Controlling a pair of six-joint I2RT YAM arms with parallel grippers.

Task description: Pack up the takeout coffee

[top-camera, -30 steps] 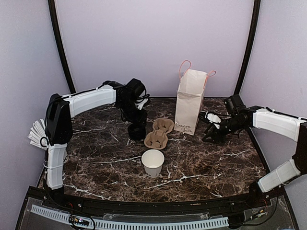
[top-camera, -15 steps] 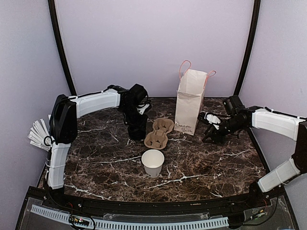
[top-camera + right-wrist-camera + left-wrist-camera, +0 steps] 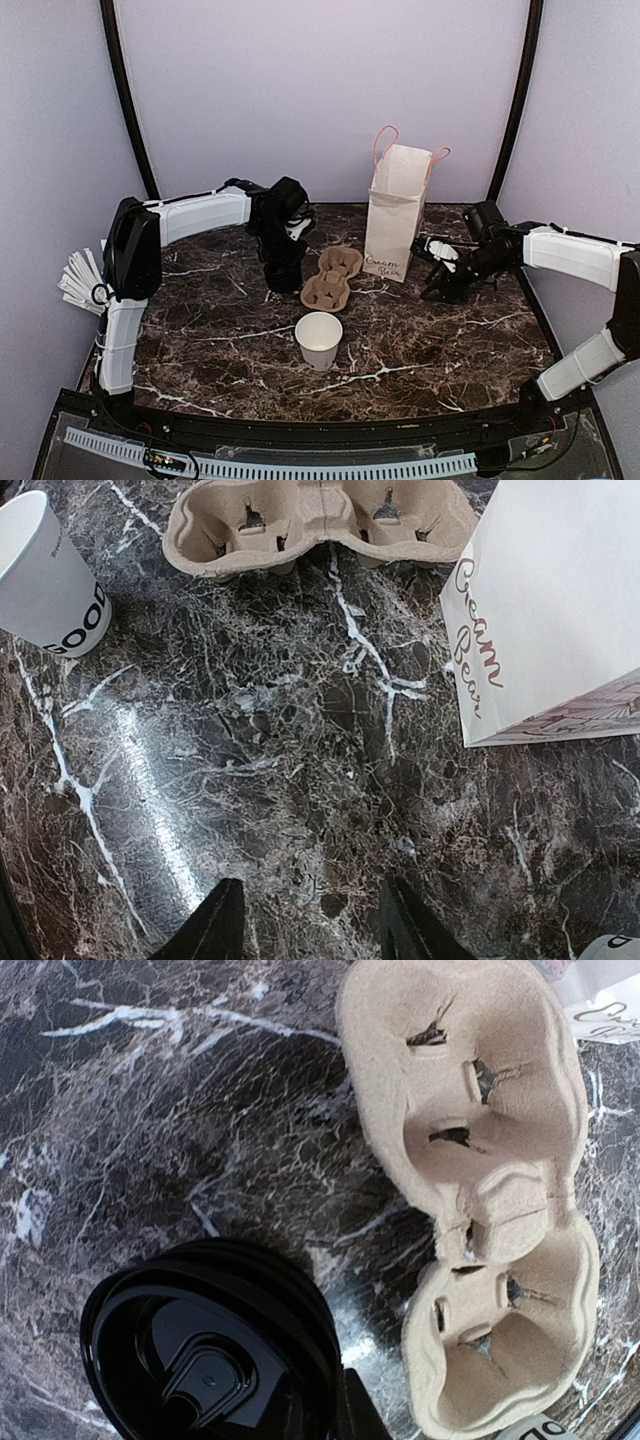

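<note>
Where it all stands: a dark marble table [image 3: 200, 330] veined in white, closed in by pale lilac walls [image 3: 320, 90], with a curved black pole [image 3: 125, 100] at each back corner.
Landmark: a white paper bag [image 3: 395, 215] with pink handles and the words "Cream Bear" in script stands upright at the back middle of the table, mouth up. Its inside cannot be seen.
Cup carrier [image 3: 332, 278]: a brown pulp tray with two wells lies flat just left of the bag. Bare pulp shows in both wells.
Open cup [image 3: 319, 340]: a white cup without a lid stands upright in front of the bag and a little to its left. It has black lettering low on its side, and its inside shows white.
Stack of lids: it sits left of the bag, just past the carrier. It is only loose round black lids, with no cup under them.
Left gripper [image 3: 284, 275]: it is at the stack of lids. One dark finger [image 3: 365, 1420] shows on each side of the lid's rim, but I cannot tell whether it grips.
Right gripper [image 3: 312, 905]: it is right of the bag, low over bare marble, with its fingers spread apart and nothing between them.
</note>
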